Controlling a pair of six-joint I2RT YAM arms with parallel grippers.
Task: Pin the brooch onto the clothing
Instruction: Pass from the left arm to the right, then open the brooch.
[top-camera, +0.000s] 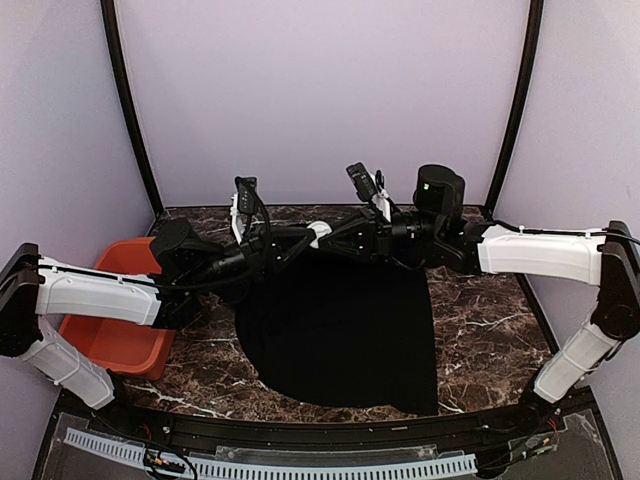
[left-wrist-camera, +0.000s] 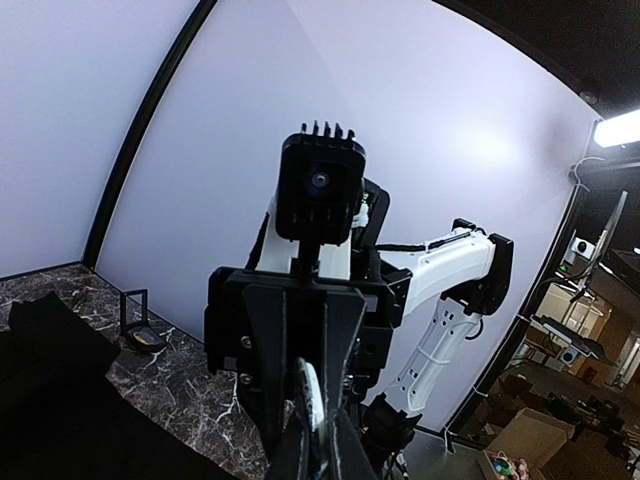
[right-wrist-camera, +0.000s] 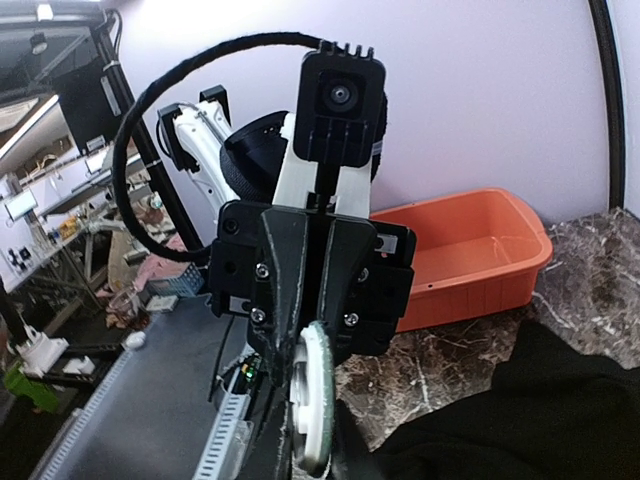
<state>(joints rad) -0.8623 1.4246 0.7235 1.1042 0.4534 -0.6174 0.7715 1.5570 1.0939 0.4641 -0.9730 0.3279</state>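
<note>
Meeting over the far edge of the T-shirt (top-camera: 340, 330), both grippers close around the brooch (top-camera: 318, 232).

The black T-shirt lies spread on the marble table (top-camera: 480, 320) in front of the arms, its far hem under the two wrists. The left gripper (top-camera: 303, 238) is clamped on the brooch, a flat white disc seen edge-on (right-wrist-camera: 313, 405) at its fingertips. The right gripper (top-camera: 338, 234) faces it tip to tip, with its dark fingers close on either side of the disc. Whether they actually press on it I cannot tell, and the brooch is held well above the cloth rather than on it. An orange bin (top-camera: 120, 340) stands on the table to the left of the shirt.
</note>
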